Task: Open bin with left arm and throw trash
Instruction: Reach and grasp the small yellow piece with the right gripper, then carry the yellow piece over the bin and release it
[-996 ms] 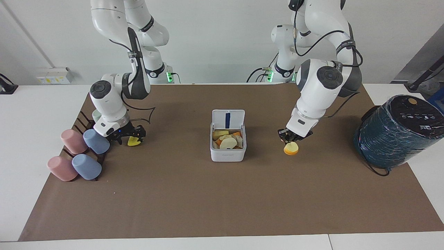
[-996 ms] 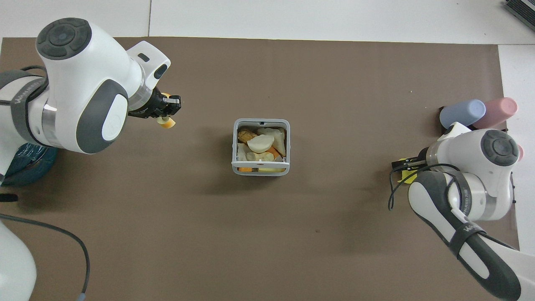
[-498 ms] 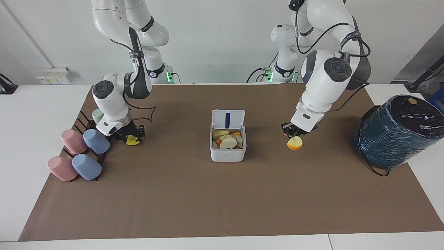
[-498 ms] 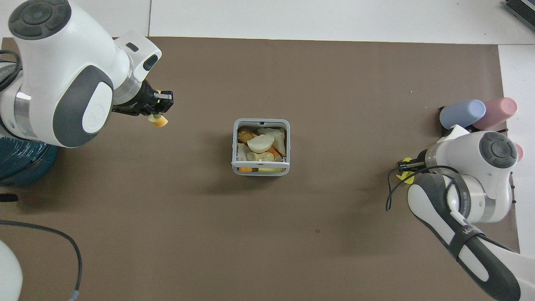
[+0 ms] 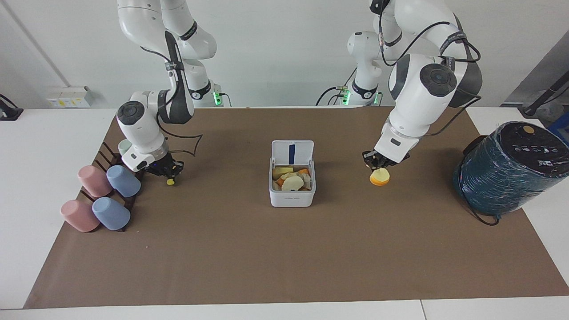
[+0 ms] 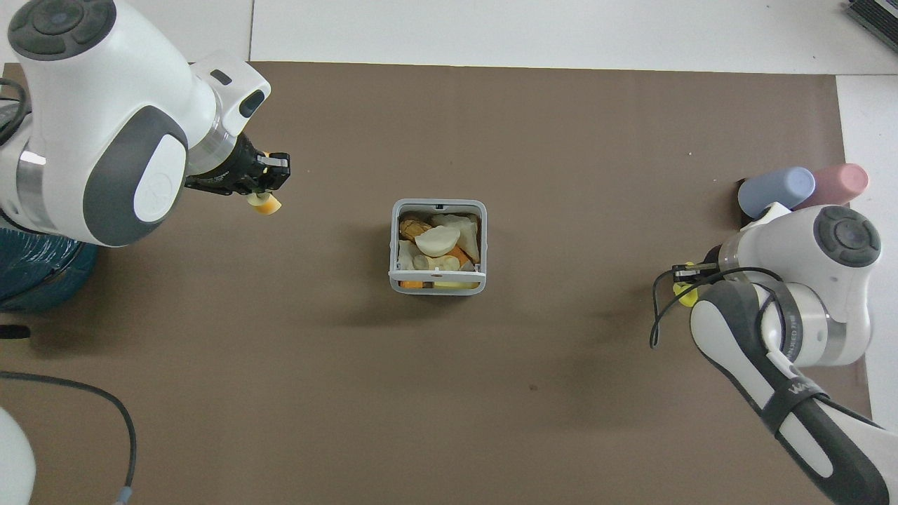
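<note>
**Both scraps pinched, bin open: carry them in one at a time**

The bin (image 5: 292, 198) stands in the middle of the frame in both views. Its lid (image 5: 292, 152) is tipped upright at the edge nearer the robots, and the box is already heaped with pale and orange pieces.

The left end effector (image 5: 377, 165) is raised over the brown mat between the bin and the teal wrapped cylinder (image 5: 506, 171). Its fingers are clamped on the yellow-orange piece (image 5: 379, 178), which hangs under the tips. The right end effector (image 5: 170, 171) is down by the pastel cups (image 5: 109, 193), at the right arm's end of the bench. Its tips are closed together on the yellow scrap (image 5: 170, 181), and only a small bit of it shows beneath them.

How to do the carrying step well, as I judge it:

- Lift each scrap straight up before moving sideways, so it does not drag on the mat or catch the cups.
- Bring only one arm over the bin at a time, since the opening is small.
- Come in from the side or from the edge away from the lid, so the upright lid is not knocked shut.
- Release low and centred, because the heap is high enough for a piece dropped from above to bounce out.
- The grip on the yellow scrap looks thin, so move that arm slowly.
</note>
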`<state>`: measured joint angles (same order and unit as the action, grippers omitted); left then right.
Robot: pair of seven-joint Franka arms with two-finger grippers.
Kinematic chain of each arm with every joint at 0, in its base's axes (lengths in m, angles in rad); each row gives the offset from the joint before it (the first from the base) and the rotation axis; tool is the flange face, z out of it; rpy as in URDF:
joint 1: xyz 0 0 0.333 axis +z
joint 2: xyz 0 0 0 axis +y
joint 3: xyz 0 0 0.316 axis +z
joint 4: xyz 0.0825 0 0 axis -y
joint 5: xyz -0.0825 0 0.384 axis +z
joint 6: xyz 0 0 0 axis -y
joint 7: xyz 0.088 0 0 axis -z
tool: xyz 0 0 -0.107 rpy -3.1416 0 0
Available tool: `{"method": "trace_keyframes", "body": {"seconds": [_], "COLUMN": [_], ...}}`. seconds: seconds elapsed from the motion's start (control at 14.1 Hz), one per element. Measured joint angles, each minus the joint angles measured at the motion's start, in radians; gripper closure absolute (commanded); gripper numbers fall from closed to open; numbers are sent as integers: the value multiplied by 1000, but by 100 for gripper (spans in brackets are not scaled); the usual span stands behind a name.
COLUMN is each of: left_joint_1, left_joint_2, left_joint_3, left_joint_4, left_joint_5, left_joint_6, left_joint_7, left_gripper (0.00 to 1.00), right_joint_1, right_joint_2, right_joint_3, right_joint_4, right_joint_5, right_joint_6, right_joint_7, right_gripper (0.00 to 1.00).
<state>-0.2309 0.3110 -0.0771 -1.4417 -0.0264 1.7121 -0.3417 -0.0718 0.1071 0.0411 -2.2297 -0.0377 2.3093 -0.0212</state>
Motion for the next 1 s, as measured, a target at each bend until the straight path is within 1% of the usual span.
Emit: {"method": "trace_keyframes", "body": {"seconds": [0.21, 0.36, 0.5, 0.57, 0.71, 0.78, 0.85, 1.0], "left_joint_1": [1, 1, 1, 1, 2, 2, 2, 2], "left_joint_2": [0, 0, 0, 0, 0, 0, 0, 0], "left_joint_3": [1, 1, 2, 2, 3, 3, 3, 3], "left_joint_4": [0, 0, 0, 0, 0, 0, 0, 0], "left_joint_5": [0, 0, 0, 0, 1, 1, 1, 1], "left_joint_6": [0, 0, 0, 0, 0, 0, 0, 0], "left_joint_7": [0, 0, 0, 0, 0, 0, 0, 0], "left_gripper": [100, 100, 100, 100, 100, 100, 100, 100], "right_joint_1": [0, 17, 70, 99, 147, 166, 186, 251], "right_joint_2": [-19, -29, -30, -29, -19, -11, -2, 29], "right_joint_3": [8, 42, 56, 58, 59, 59, 59, 59], "right_joint_4": [53, 134, 235, 274, 324, 337, 345, 348], "right_joint_5": [25, 76, 129, 175, 309, 370, 421, 508], "right_joint_6": [-66, -155, -231, -249, -244, -224, -190, -85], "right_joint_7": [56, 169, 303, 359, 449, 484, 521, 620], "right_gripper": [100, 100, 100, 100, 100, 100, 100, 100]}}
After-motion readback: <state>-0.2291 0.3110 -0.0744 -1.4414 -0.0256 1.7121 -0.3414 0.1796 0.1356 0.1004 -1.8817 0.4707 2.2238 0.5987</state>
